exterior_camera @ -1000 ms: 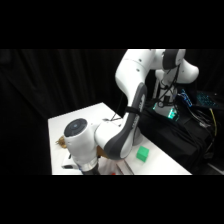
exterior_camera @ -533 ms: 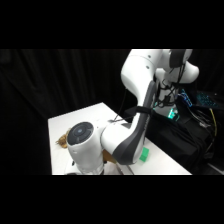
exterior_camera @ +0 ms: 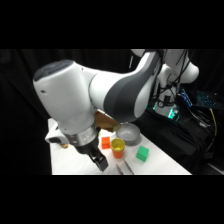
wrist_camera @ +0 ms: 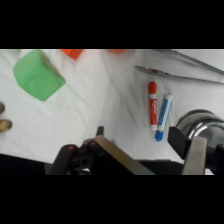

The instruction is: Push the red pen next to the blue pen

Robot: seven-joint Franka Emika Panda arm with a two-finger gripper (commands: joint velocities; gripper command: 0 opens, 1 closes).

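Black curtain [exterior_camera: 30,100] is hanging behind & left of the white counter [exterior_camera: 165,162], filling the bkgd. At right, a dark equipment rack [exterior_camera: 200,135] is sitting beside the counter w/ tangled cables [exterior_camera: 210,120], and a green indicator light [exterior_camera: 172,114] is glowing.

Red pen [wrist_camera: 152,105] lies touching blue pen [wrist_camera: 163,117].

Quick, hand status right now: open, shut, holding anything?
Hand: open and holding nothing; the red pen lies on the table beside the blue pen.
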